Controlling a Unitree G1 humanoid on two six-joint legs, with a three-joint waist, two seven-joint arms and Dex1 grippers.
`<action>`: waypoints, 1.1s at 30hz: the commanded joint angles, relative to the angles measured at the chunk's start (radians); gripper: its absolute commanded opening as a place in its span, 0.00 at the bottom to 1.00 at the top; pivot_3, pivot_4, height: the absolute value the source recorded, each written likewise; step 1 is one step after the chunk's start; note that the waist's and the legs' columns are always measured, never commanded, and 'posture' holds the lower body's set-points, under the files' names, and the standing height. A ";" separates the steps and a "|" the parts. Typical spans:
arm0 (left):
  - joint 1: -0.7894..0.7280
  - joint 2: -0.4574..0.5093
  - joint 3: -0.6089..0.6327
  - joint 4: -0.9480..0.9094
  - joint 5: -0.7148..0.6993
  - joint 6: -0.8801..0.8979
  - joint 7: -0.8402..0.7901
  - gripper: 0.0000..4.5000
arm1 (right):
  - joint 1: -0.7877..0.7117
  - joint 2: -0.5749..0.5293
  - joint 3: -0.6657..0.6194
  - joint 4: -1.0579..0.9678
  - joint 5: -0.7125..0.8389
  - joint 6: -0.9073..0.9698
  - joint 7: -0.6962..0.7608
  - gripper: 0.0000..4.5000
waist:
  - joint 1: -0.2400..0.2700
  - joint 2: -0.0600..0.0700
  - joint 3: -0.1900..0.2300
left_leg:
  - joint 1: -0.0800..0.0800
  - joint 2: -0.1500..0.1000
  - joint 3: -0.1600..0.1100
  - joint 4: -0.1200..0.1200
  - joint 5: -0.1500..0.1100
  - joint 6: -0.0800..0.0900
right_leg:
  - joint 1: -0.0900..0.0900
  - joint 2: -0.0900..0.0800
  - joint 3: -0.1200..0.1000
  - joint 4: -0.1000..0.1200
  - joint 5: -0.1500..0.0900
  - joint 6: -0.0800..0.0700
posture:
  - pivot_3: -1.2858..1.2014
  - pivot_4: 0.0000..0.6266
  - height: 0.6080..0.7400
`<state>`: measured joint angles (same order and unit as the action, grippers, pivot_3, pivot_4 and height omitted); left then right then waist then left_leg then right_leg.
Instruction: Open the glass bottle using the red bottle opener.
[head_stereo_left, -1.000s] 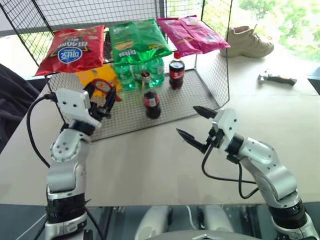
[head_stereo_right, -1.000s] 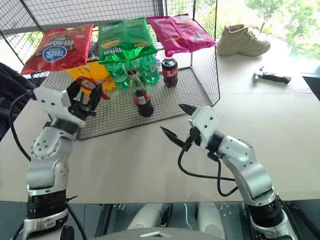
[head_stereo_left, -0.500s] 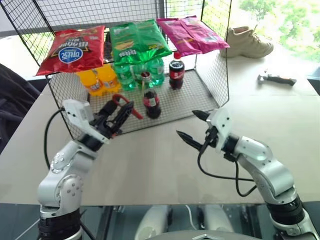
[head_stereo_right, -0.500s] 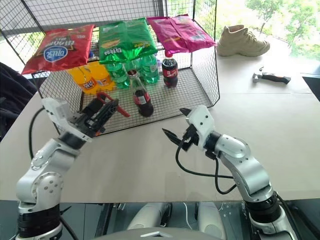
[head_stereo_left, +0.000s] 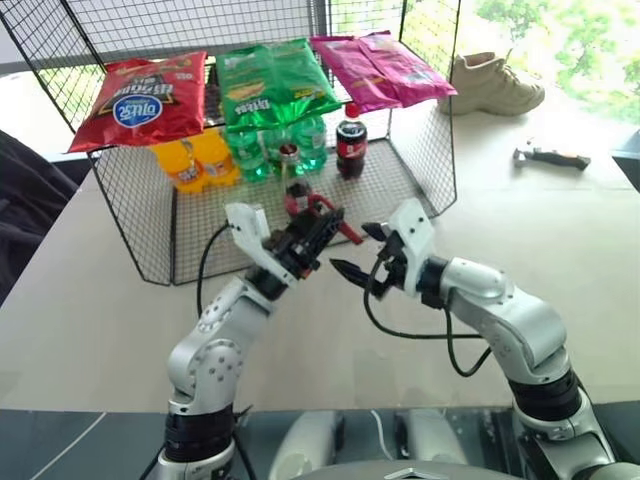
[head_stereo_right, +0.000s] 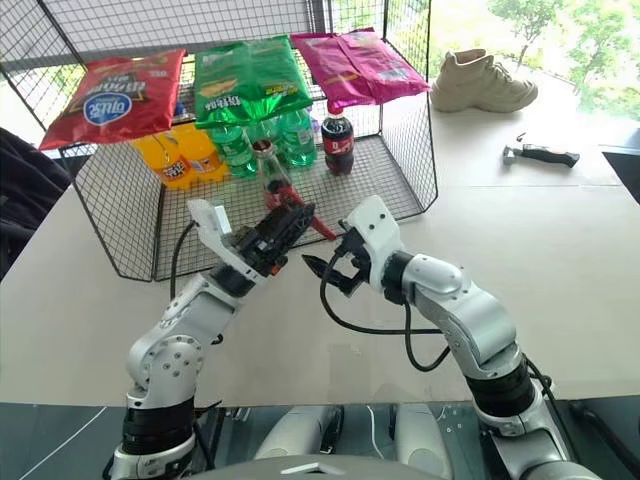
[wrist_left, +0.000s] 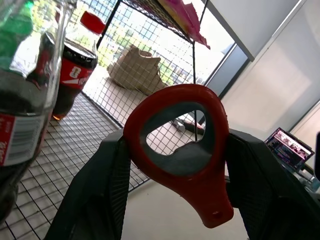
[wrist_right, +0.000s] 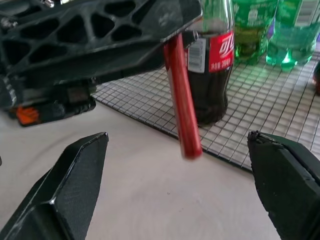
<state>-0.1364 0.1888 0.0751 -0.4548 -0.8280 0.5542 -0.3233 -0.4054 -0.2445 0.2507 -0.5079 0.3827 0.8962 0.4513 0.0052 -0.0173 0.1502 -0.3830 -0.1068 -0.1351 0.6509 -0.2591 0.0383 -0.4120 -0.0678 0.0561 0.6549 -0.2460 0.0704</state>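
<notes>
Left gripper (head_stereo_left: 322, 228) clenched on red bottle opener (wrist_left: 181, 150), frame centre; right gripper (head_stereo_left: 357, 251) spread, empty. Glass bottle (wrist_right: 212, 60) behind, probably still capped. Right should take opener by its handle next.

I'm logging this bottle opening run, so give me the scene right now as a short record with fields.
left hand: shut on the red bottle opener, ring end past the fingertips
right hand: open, holding nothing, handle tip of the opener hanging between its fingers
glass bottle: upright on the wire shelf, behind the opener
cap: cannot tell
behind bottle: green bottles, plastic cola bottle
on top of rack: snack bags
</notes>
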 joint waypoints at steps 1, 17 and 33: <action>-0.002 0.006 -0.008 -0.041 0.001 -0.012 -0.018 0.51 | -0.029 0.003 -0.022 -0.026 0.038 0.028 0.008 1.00 | 0.000 0.000 0.000 | 0.000 0.000 0.000 0.000 0.000 0.000 | 0.000 0.000 0.000 0.000 0.000 0.000 | 0.52 0.24 0.94; -0.006 0.067 0.005 0.003 0.031 -0.031 -0.106 0.51 | -0.065 -0.041 -0.007 -0.011 0.057 0.043 0.033 0.02 | -0.001 0.000 0.000 | 0.000 0.000 0.000 0.000 0.000 0.000 | 0.000 0.000 0.000 0.000 0.000 0.000 | 0.52 0.24 0.94; 0.000 0.054 0.002 -0.026 0.034 -0.040 -0.139 0.95 | -0.057 -0.076 -0.017 0.027 0.013 0.019 0.016 0.00 | -0.001 0.000 0.000 | 0.000 0.000 0.000 0.000 0.000 0.000 | 0.000 0.000 -0.001 -0.001 0.000 0.000 | 0.52 0.24 0.94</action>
<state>-0.1365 0.2419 0.0769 -0.4238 -0.7891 0.5352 -0.4574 -0.4617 -0.3111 0.2564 -0.4598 0.4017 0.9363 0.4693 0.0044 -0.0172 0.1503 -0.3835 -0.1067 -0.1354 0.6505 -0.2591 0.0382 -0.4121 -0.0681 0.0555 0.6536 -0.2459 0.0703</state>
